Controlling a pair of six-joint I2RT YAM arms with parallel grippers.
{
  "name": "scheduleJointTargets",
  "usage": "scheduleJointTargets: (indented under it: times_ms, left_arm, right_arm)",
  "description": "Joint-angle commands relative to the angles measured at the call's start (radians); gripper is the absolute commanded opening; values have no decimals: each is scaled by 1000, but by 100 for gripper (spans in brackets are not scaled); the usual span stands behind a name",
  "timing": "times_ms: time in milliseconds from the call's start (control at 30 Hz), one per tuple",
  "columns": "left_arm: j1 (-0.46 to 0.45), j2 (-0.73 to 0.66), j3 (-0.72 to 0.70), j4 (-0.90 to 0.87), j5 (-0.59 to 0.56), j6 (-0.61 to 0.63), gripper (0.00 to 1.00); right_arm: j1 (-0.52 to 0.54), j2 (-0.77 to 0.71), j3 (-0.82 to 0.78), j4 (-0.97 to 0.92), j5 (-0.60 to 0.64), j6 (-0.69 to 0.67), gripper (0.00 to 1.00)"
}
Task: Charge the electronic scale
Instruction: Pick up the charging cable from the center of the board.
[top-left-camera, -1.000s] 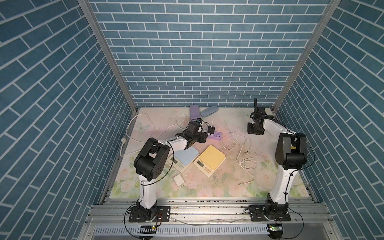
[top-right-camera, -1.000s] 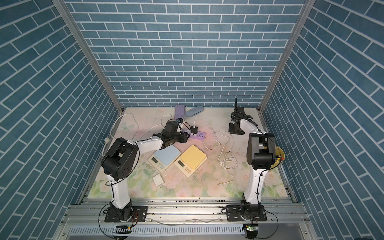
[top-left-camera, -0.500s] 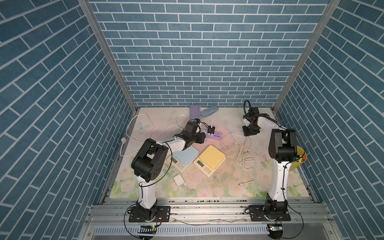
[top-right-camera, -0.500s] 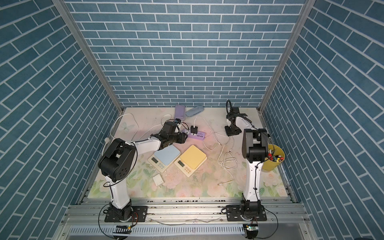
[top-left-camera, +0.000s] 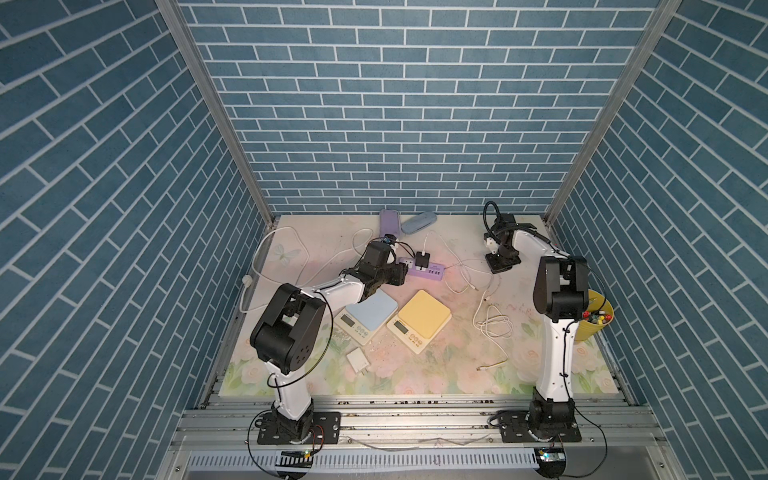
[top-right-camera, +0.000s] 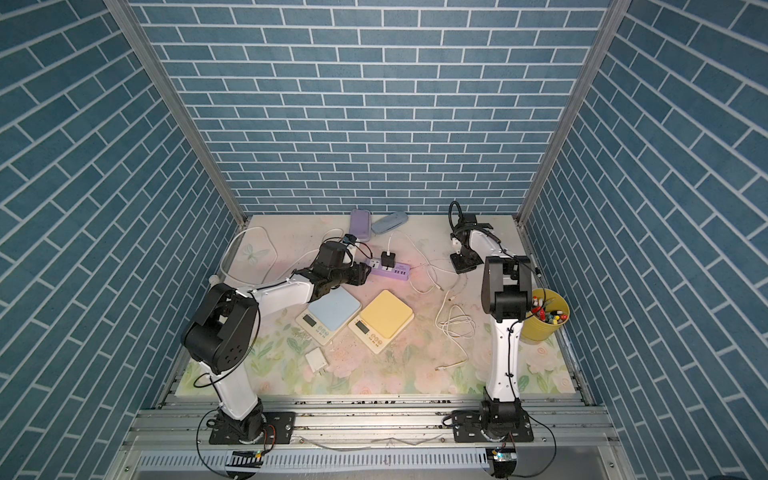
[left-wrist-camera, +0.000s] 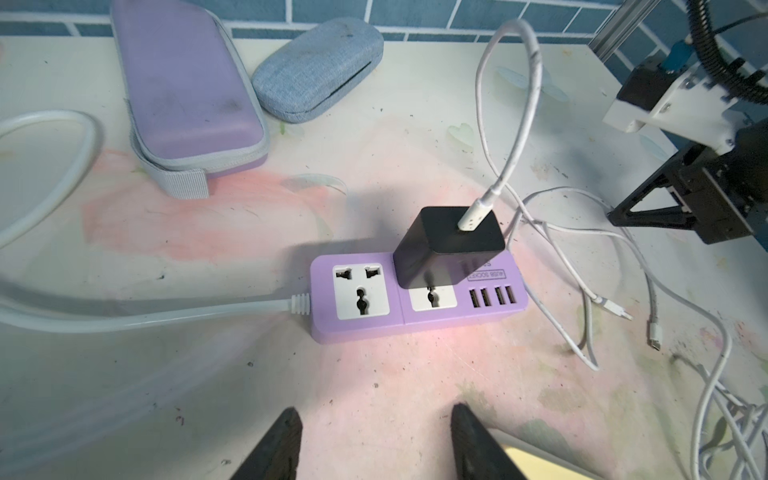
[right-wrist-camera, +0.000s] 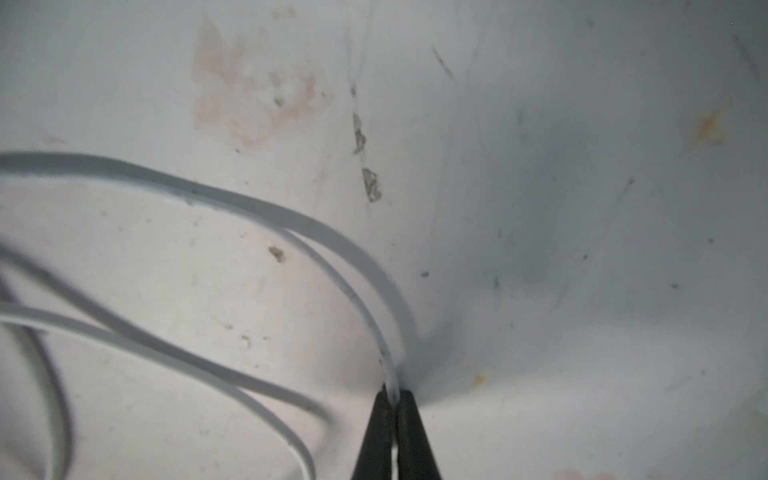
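Vs. 1 sec ago: the right arm has swung in toward the middle, so the yellow cup (top-left-camera: 595, 328) behind it now shows. The right gripper (top-left-camera: 502, 266) has dropped to the table (top-left-camera: 457, 361). The left arm has drawn back a little.

The 2 scales sit side by side mid-table, in front of the purple power strip (top-left-camera: 430, 275): blue scale (top-left-camera: 372, 309) & yellow scale (top-left-camera: 424, 313). Both are well apart from the right gripper, which is off near the far right corner. The left gripper (left-wrist-camera: 374, 415) is near them. It hangs just past the blue scale's far edge, btwn it & the strip. A corner of the yellow scale peeks into the left wrist view.

Right gripper: pinched tight on a thin white cable (right-wrist-camera: 390, 370), tips down at the table. Can't tell if it's the same cable that's plugged into the black charger (left-wrist-camera: 440, 249) on the strip.

Left gripper: fingers (left-wrist-camera: 282, 440) partway apart w/ nothing btwn them, touching nothing.
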Motion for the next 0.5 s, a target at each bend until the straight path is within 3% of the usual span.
scheduleJointTargets:
  times_ms: [0, 267, 467]
  left_arm:
    - [10, -56, -23, -16, -13, 22, 61]
    - [10, -166, -68, 13, 30, 59, 62]
    - [-24, -292, -189, 176, 52, 102, 69]
  right_arm:
    - [1, -162, -27, 11, 88, 36, 0]
    - [2, -452, -161, 87, 188, 151, 0]
    - [3, -684, -304, 144, 11, 366, 0]
